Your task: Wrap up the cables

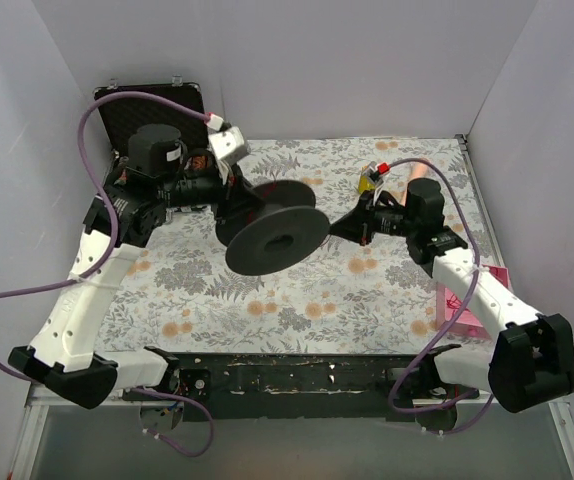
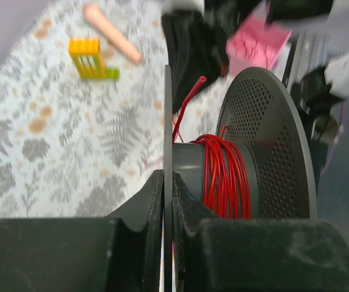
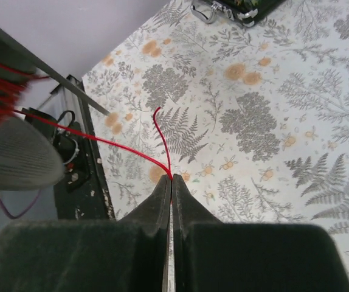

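Observation:
A black spool (image 1: 275,236) is held above the middle of the table. My left gripper (image 2: 168,182) is shut on one thin flange of the spool (image 2: 168,121). Thin red cable (image 2: 223,173) is wound around the spool's grey core. My right gripper (image 3: 171,180) is shut on the red cable (image 3: 101,139), which runs taut from its tips to the spool at the left; a short free end curls up past the tips. In the top view the right gripper (image 1: 345,231) sits just right of the spool.
An open black case (image 1: 152,112) stands at the back left. A yellow comb-like piece (image 1: 369,181) and a pink stick (image 1: 414,172) lie at the back right. A pink box (image 1: 467,300) sits at the right edge under the right arm.

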You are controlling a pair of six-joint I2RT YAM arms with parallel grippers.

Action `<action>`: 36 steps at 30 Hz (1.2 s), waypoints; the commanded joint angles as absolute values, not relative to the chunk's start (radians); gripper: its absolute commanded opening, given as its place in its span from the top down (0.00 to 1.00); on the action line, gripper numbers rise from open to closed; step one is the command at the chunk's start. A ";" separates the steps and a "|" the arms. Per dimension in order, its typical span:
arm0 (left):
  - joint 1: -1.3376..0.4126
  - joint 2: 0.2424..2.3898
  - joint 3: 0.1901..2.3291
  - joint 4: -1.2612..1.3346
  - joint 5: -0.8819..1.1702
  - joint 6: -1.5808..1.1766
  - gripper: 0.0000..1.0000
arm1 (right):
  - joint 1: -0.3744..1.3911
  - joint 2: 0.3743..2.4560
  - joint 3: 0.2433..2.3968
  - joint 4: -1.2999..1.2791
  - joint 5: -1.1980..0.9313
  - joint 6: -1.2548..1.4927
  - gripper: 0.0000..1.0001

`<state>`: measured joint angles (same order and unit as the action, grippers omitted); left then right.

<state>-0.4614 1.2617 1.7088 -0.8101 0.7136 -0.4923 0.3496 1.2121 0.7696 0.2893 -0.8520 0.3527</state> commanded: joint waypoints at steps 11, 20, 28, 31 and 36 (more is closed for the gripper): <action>-0.572 1.242 1.358 -0.724 0.234 0.083 1.00 | 0.429 1.302 1.141 -0.607 -0.856 -0.170 0.99; -0.643 1.247 1.197 -0.506 0.014 0.057 1.00 | 0.445 1.351 1.184 -0.242 -1.120 0.304 0.99; -0.680 1.216 1.124 -0.431 -0.083 -0.147 1.00 | 0.498 1.380 1.059 0.484 -1.077 0.973 0.99; -0.680 1.238 1.173 -0.457 -0.055 -0.323 1.00 | 0.541 1.413 1.035 0.508 -0.939 1.031 0.99; -0.680 1.278 1.241 -0.506 0.063 -0.563 1.00 | 0.580 1.433 1.022 0.456 -0.750 1.008 0.99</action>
